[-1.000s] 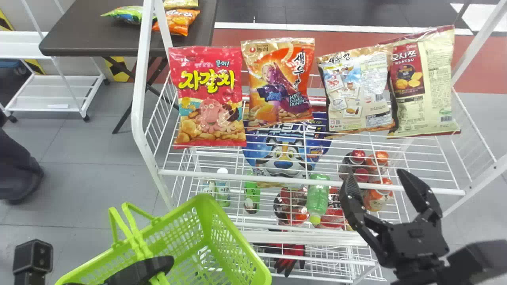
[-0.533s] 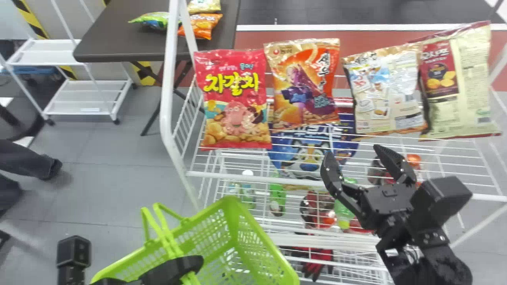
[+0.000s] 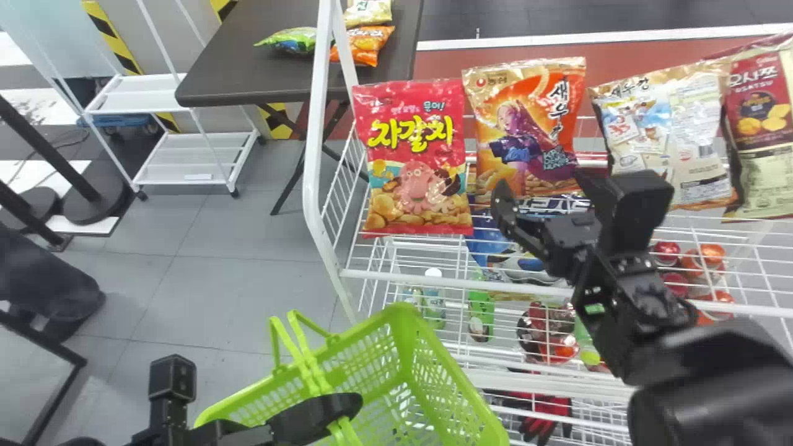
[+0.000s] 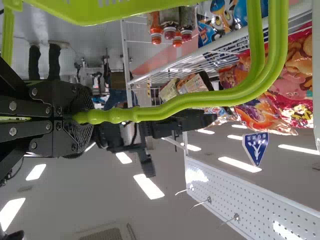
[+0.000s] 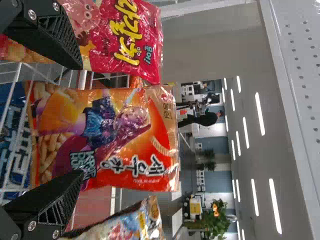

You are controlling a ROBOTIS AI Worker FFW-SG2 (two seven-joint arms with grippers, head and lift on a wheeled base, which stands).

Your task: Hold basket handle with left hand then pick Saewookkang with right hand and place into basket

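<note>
Saewookkang bag (image 3: 536, 111) faces my right gripper (image 3: 540, 186)

My right fingers (image 5: 57, 200) are spread apart, empty, near the bag's front. It stands at the white wire rack (image 3: 433, 280), between a red snack bag (image 3: 412, 133) and a beige one (image 3: 669, 136). My left gripper (image 3: 319, 416) is clenched around the handle (image 4: 200, 99) of the green basket (image 3: 406, 325).

Shop-like room, snack bags (image 3: 412, 158) on wire rack (image 3: 433, 280), pegboard (image 4: 250, 200), strip lights (image 5: 260, 114)
</note>
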